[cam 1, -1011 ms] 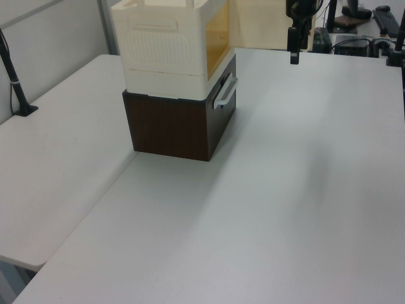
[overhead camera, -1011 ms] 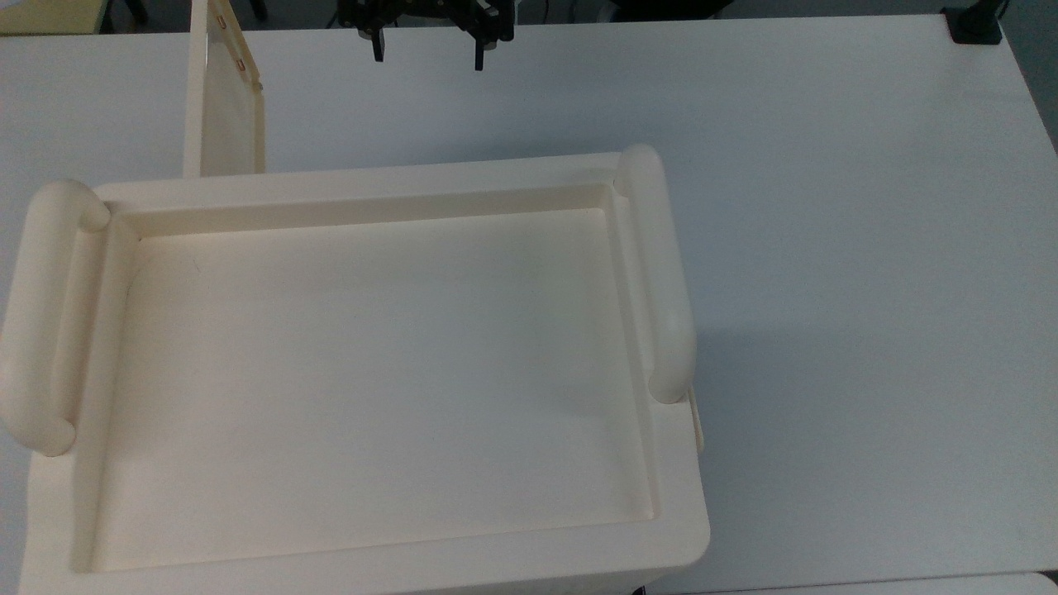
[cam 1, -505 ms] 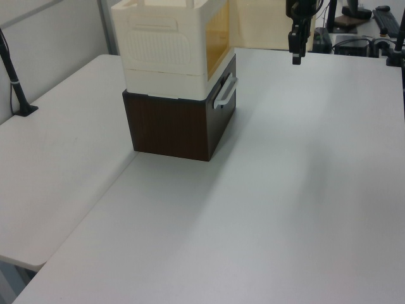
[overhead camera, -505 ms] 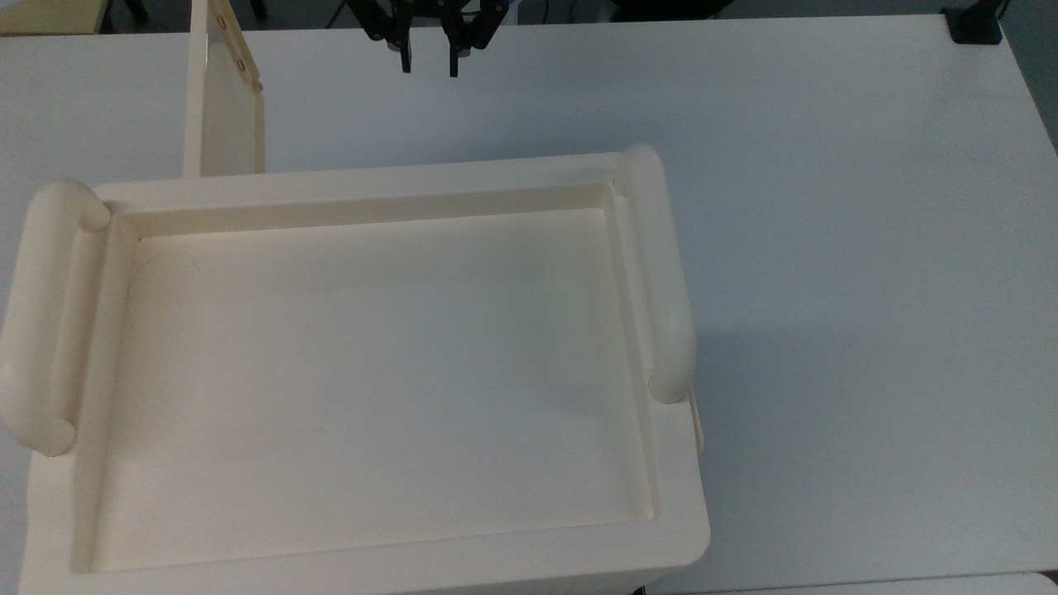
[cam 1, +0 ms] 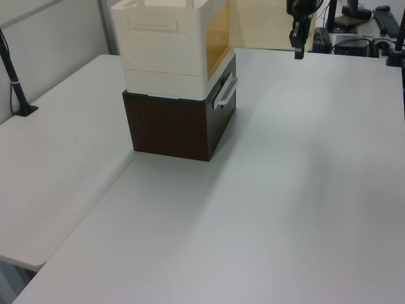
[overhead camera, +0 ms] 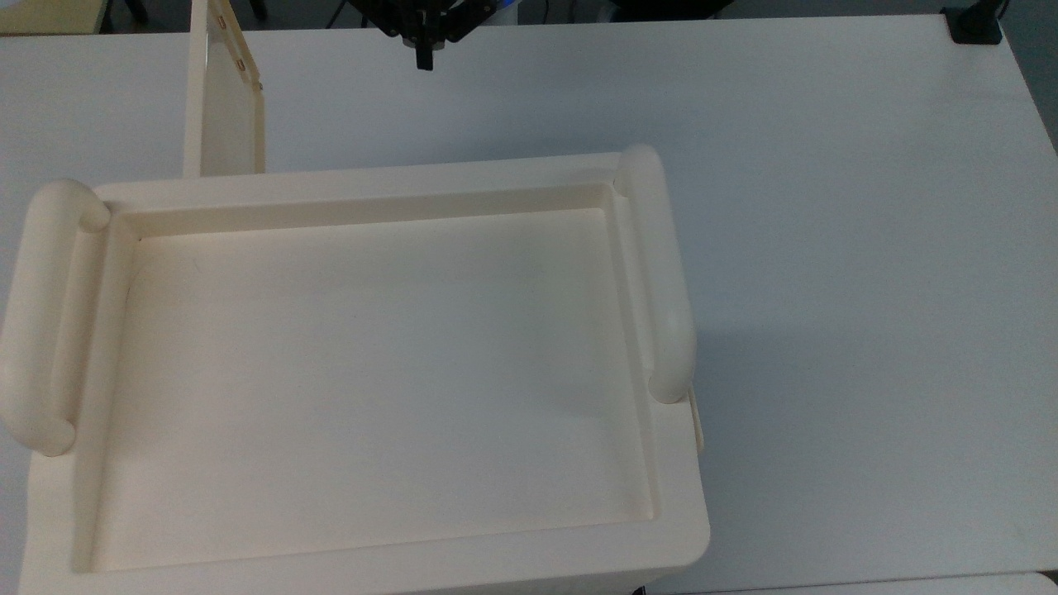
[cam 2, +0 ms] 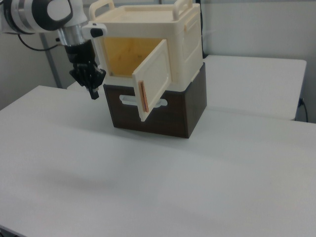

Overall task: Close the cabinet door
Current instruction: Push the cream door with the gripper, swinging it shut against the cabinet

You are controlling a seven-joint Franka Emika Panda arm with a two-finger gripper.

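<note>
The cream cabinet (cam 2: 186,40) sits on top of a dark brown box, and its recessed top (overhead camera: 372,364) lies between two rounded bar handles. The cabinet door (cam 2: 155,79) stands swung open, a brown strip along its free edge, and the yellowish inside shows behind it. In the top view the door (overhead camera: 225,103) juts away from the cabinet's far left corner. My gripper (cam 2: 94,94) hangs above the table on the right view's left of the open door, apart from it. It is shut with nothing between its fingers, as also seen in the top view (overhead camera: 424,59) and the left view (cam 1: 298,52).
The dark brown box (cam 1: 177,126) under the cabinet has a white bar handle (cam 1: 225,93) on its front. The white table (cam 1: 285,190) spreads wide in front of the cabinet. A black clamp post (cam 1: 16,82) stands at the left view's left, and a black mount (overhead camera: 975,23) at the table's far corner.
The gripper's fingers, spread wide a second ago, have come together. The gripper has hardly shifted. The door and cabinet have not moved.
</note>
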